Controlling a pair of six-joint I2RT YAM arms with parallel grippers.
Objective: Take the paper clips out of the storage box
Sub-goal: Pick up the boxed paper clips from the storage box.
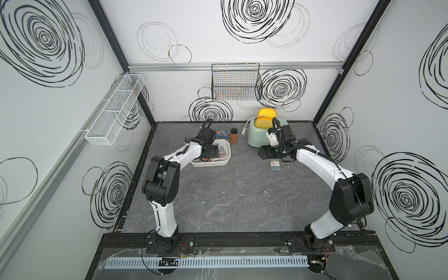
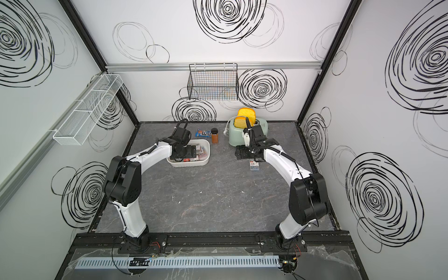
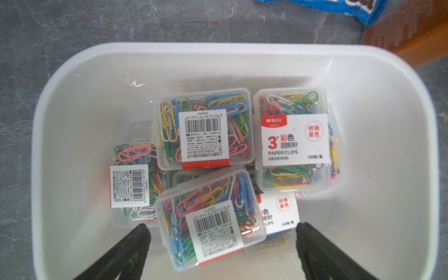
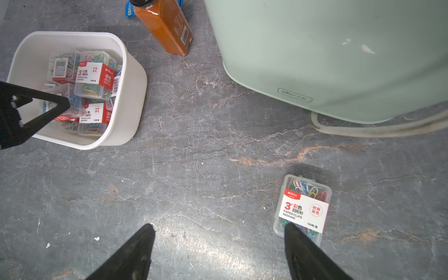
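Observation:
The white storage box (image 1: 226,158) (image 2: 206,156) sits left of the table's middle and holds several clear cases of coloured paper clips (image 3: 203,128). My left gripper (image 3: 221,228) (image 1: 211,153) hangs open inside the box, its black fingers (image 3: 141,235) either side of a tilted case (image 3: 211,218) without touching it. One more case (image 4: 303,208) (image 1: 275,166) (image 2: 254,166) lies flat on the grey table, label up. My right gripper (image 4: 219,226) (image 1: 268,155) is open well above the table, this case just outside one fingertip (image 4: 294,235) and nothing between the fingers.
A mint-green toaster (image 1: 257,137) with yellow bread slices (image 1: 265,114) stands close behind the right gripper, its cord (image 4: 378,131) trailing on the table. An orange bottle (image 1: 234,138) and a blue candy packet (image 1: 223,133) lie behind the box. A black wire basket (image 1: 236,82) and white mesh rack (image 1: 116,109) hang on the walls.

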